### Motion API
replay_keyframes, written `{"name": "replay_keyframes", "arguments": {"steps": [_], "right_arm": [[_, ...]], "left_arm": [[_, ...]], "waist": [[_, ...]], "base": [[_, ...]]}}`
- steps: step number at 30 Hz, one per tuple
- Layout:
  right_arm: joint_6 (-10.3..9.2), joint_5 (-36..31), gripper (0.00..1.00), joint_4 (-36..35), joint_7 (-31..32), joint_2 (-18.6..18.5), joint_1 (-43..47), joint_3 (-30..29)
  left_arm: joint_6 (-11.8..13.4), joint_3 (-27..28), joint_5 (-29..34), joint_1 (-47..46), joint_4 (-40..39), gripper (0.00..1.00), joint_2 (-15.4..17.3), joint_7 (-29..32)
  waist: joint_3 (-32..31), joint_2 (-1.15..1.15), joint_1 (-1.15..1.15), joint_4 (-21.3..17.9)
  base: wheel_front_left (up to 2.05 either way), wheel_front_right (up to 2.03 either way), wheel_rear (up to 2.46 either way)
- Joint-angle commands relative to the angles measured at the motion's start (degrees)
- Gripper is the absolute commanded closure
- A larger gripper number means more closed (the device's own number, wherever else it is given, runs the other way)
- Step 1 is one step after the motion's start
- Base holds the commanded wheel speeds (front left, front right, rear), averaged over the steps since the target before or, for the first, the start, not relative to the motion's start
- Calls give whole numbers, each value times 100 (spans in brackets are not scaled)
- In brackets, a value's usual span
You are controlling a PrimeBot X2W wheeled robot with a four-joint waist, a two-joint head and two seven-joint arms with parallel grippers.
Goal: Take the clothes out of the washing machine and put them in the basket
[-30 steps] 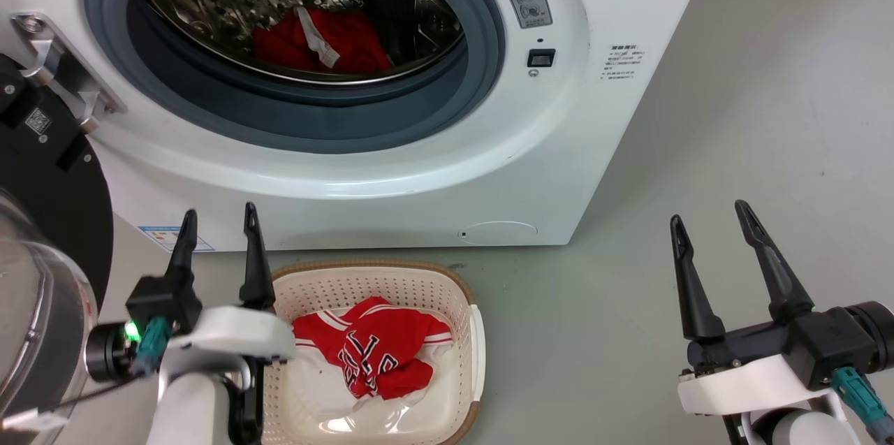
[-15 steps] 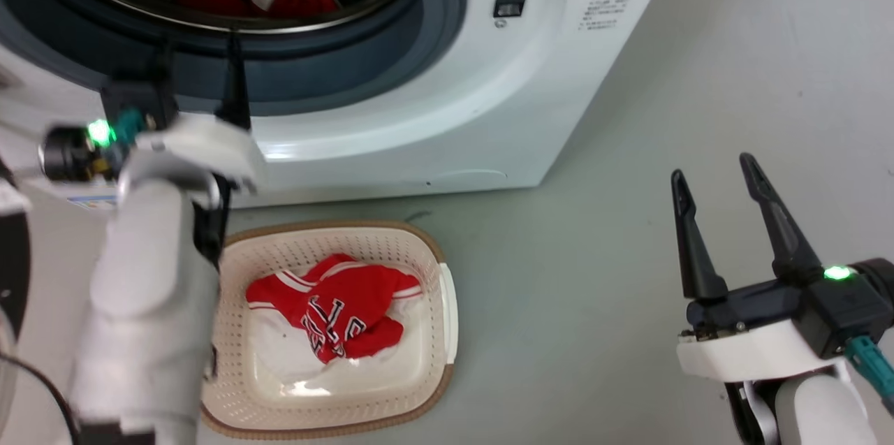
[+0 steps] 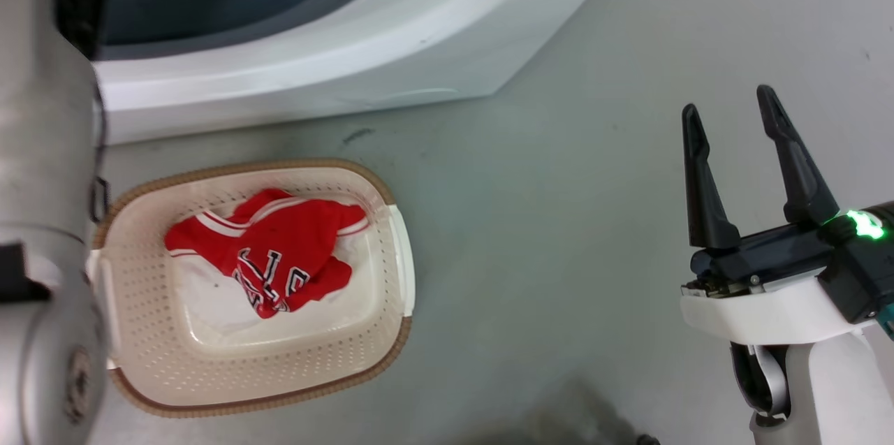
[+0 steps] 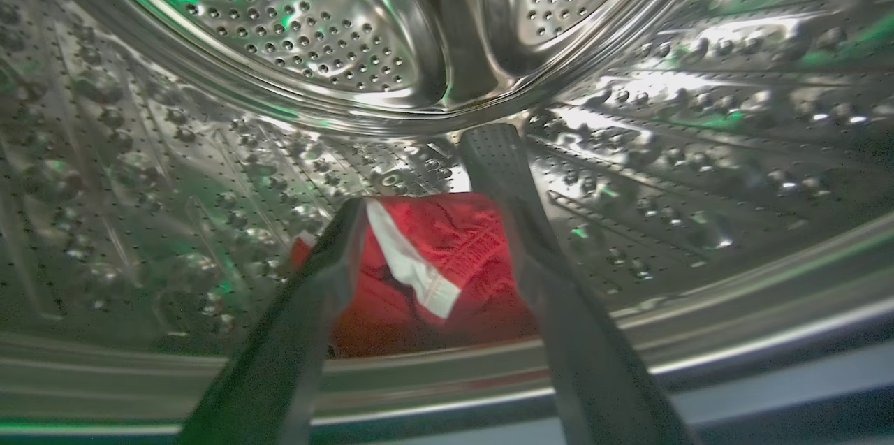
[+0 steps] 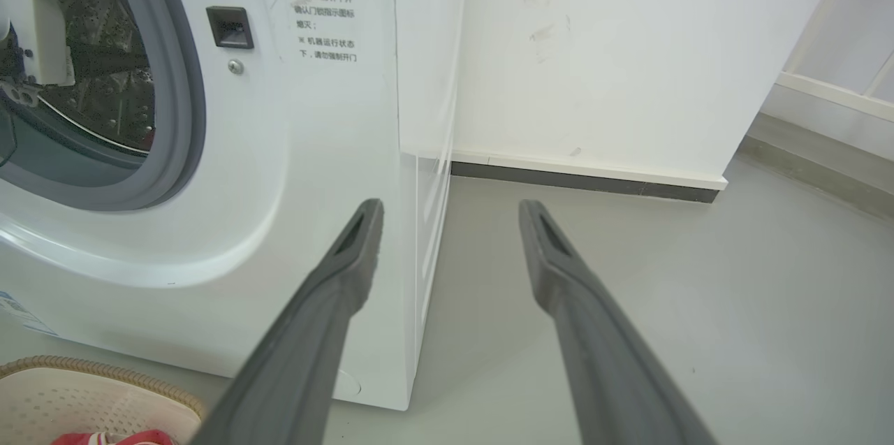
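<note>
Left hand (image 4: 419, 176) spread, red garment (image 4: 454, 256) apparently untouched

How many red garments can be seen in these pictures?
2. A red jersey lies in the basket; another red garment lies in the washing machine drum. More may be hidden.

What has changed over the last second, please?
The left arm moved from beside the basket and reached into the drum of the washing machine; the left gripper is now open in front of the red garment there, nothing gripped. The head camera also swung, so the whole view shifted. Unchanged: the right gripper open and empty, the jersey lying in the basket.
</note>
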Motion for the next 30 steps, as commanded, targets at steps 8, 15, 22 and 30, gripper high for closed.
{"name": "replay_keyframes", "arguments": {"steps": [8, 15, 22, 30], "right_arm": [[-4, 106, 0, -120, -10, 13, -227, 29], [-4, 209, 0, -250, -10, 12, -254, 61], [-4, 312, 0, -320, -10, 12, -329, 29], [-4, 363, 0, -329, -10, 12, -323, -1]], "left_arm": [[-134, -311, 226, -1290, 584, 0, 315, 864], [-201, -514, 286, -1950, 956, 0, 466, 1703], [-101, -662, 369, -2095, 1109, 0, 643, 1979], [-20, -734, 316, -1931, 1249, 0, 708, 2035]], "waist": [[747, 0, -1, -409], [1065, 0, -1, -565], [1272, 0, -1, -701], [1367, 0, -1, -741]], "base": [[0, 0, 0], [0, 0, 0], [0, 0, 0], [0, 0, 0]]}}
